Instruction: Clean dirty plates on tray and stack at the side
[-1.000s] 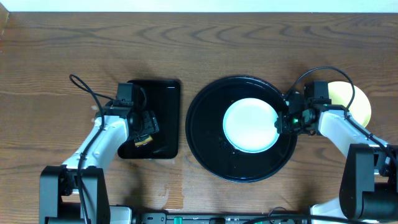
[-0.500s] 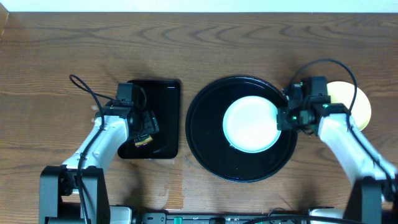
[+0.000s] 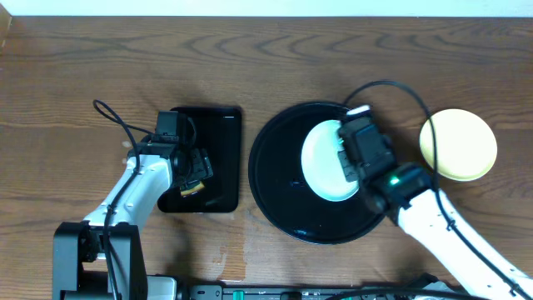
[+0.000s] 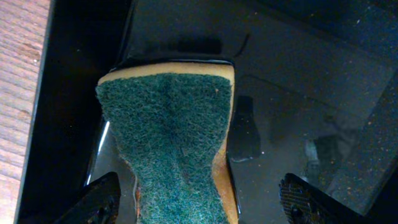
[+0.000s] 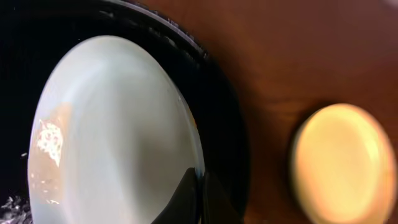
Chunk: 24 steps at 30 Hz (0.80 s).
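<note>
Risk: mint plate (image 3: 321, 162) slipping. Right gripper (image 5: 200, 193) has its jaws pinched together on the plate's thin rim, over the round tray (image 3: 275, 192), centre-right of frame. A wet edge could slide free. Left gripper (image 4: 202, 202) stands apart around the sponge (image 4: 168, 137), left of frame.

- Pale mint-blue round plate (image 3: 320, 162): in large round black tray (image 3: 275, 187).
- Pale yellow round plate (image 3: 458, 143): right of that tray, apart.
- Rectangular black tray (image 3: 221, 142) holding green-topped sponge (image 4: 168, 137): left of it.
</note>
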Available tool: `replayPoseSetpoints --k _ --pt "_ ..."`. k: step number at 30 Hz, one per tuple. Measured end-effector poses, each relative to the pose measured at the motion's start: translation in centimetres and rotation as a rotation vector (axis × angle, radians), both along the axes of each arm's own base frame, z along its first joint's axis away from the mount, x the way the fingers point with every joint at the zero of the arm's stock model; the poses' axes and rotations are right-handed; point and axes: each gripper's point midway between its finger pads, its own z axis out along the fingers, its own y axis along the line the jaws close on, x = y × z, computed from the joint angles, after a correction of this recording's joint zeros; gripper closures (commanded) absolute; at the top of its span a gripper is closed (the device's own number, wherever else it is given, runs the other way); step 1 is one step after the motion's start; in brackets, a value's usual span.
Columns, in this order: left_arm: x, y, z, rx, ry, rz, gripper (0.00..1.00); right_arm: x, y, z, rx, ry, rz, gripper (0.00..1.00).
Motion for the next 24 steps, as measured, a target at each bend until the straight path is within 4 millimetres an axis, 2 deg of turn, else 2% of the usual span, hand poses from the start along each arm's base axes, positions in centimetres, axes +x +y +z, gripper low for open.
replayPoseSetpoints --k 7,11,15,17,19,24 --pt "0.0 0.0 0.0 0.0 0.0 0.0 0.18 -0.1 2.7 3.0 -0.13 -0.175 0.061 0.99" --pt "0.0 0.0 0.0 0.0 0.0 0.0 0.18 0.0 3.6 4.5 -0.181 -0.249 0.085 0.99" --pt "0.0 0.0 0.0 0.0 0.0 0.0 0.18 0.0 4.0 5.1 -0.205 -0.278 0.096 0.99" --pt "0.0 0.0 0.0 0.0 0.0 0.0 0.18 -0.1 3.5 4.7 -0.207 -0.255 0.086 0.99" --pt "0.0 0.0 0.0 0.0 0.0 0.0 0.17 -0.3 2.3 3.5 -0.18 -0.187 0.059 0.99" --pt "0.0 0.0 0.0 -0.001 0.0 0.0 0.18 0.2 -3.4 -0.9 0.018 0.047 -0.137 0.85"
